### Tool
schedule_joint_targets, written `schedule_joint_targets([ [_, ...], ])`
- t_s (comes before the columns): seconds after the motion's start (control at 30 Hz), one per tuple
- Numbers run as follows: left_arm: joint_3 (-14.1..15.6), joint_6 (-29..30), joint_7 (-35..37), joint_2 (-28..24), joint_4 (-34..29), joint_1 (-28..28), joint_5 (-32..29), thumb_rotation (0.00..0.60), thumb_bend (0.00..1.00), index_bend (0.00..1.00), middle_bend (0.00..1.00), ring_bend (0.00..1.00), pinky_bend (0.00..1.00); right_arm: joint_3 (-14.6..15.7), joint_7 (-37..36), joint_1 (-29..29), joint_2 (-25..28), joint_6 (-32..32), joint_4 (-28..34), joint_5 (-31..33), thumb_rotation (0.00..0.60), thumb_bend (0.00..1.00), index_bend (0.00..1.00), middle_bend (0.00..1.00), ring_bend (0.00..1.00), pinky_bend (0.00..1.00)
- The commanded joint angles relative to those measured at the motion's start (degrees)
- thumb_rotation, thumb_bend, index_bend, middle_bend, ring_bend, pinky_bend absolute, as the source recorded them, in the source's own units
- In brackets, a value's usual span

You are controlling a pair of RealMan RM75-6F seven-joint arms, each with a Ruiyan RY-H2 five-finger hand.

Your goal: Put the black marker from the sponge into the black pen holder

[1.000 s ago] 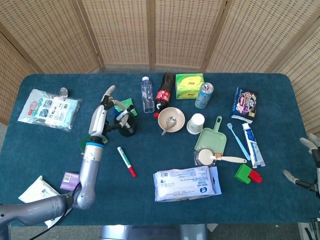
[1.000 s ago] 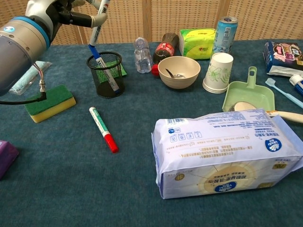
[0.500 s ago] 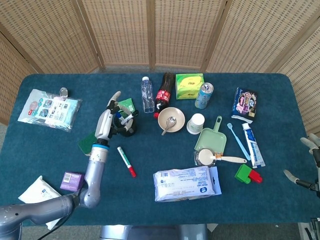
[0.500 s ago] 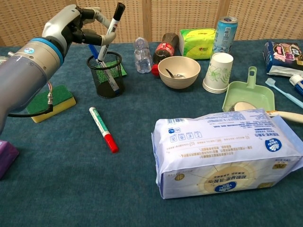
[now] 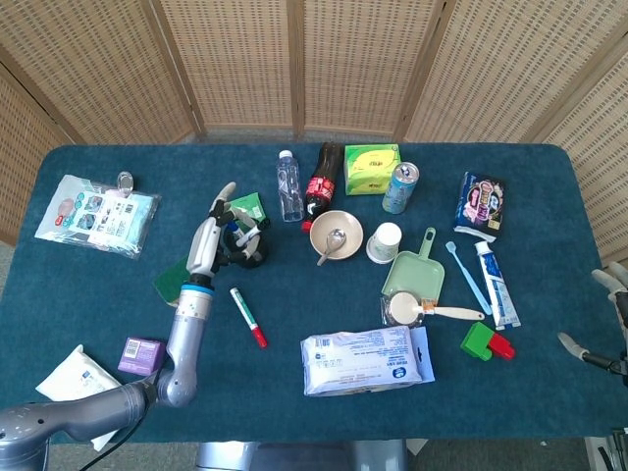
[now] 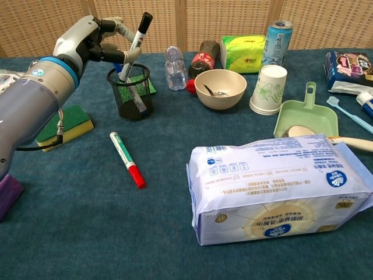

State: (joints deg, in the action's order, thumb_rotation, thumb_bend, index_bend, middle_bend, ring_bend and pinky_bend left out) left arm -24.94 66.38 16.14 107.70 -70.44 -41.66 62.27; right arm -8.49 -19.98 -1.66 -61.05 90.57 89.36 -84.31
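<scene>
The black marker [image 6: 137, 36], white-bodied with a black cap on top, stands tilted with its lower end inside the black mesh pen holder [image 6: 132, 96]. My left hand [image 6: 92, 42] pinches the marker just above the holder's rim. In the head view the left hand [image 5: 209, 242] is right beside the pen holder [image 5: 249, 252]. The green and yellow sponge [image 6: 63, 125] lies left of the holder with nothing on it. My right hand [image 5: 606, 316] shows at the lower right edge of the head view, fingers apart and holding nothing.
A green and red marker [image 6: 127, 158] lies in front of the holder. A blue pen [image 6: 118, 67] stands in the holder too. A beige bowl [image 6: 220, 88], a clear bottle [image 6: 175, 67] and a cola bottle [image 6: 205, 58] lie to its right. A wipes pack [image 6: 280, 186] lies front right.
My left hand has come down and brought the marker's lower end into the pen holder. Over the last half second the marker has stood a little more upright.
</scene>
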Motion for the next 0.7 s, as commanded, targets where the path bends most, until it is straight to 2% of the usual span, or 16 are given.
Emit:
schedule_joint_targets([
  [0.03, 0.04, -1.17, 0.91, -0.26, 0.23, 0.09, 0.14, 0.6, 0.43, 0.48, 0.0, 0.0, 0.12, 0.02, 0.15, -0.03, -0.06, -0.03, 0.01, -0.03, 0.6, 0.0, 0.18, 0.07, 0.13, 0.31],
  [0.3, 0.8, -1.71, 2.85, -0.69, 0.94, 0.55, 1.92, 0.6, 0.43, 0.23, 0.0, 0.0, 0.1, 0.01, 0.19, -0.16, -0.22, -0.39, -0.2, 0.18, 0.6, 0.0, 0.18, 0.07, 0.13, 0.31],
  [0.5, 0.92, 0.37, 5.03, -1.71, -0.69, 1.35, 4.72, 0.6, 0.43, 0.2, 0.0, 0.0, 0.09, -0.02, 0.14, -0.15, -0.22, -0.36, -0.23, 0.21, 0.6, 0.0, 0.18, 0.07, 0.13, 0.31],
  [0.6, 1.18, 3.49, 6.77, -4.17, -4.75, 2.62, 8.29, 0.6, 0.43, 0.19, 0.0, 0.0, 0.09, 0.02, 0.25, -0.16, -0.24, -0.36, -0.23, 0.12, 0.6, 0.0, 0.18, 0.07, 0.13, 0.31],
  [0.7, 1.68, 6.64, 5.44, -7.85, -8.24, 4.17, 11.45, 0.6, 0.44, 0.19, 0.0, 0.0, 0.08, 0.06, 0.35, -0.12, -0.21, -0.13, -0.13, -0.12, 0.6, 0.0, 0.18, 0.07, 0.13, 0.31],
])
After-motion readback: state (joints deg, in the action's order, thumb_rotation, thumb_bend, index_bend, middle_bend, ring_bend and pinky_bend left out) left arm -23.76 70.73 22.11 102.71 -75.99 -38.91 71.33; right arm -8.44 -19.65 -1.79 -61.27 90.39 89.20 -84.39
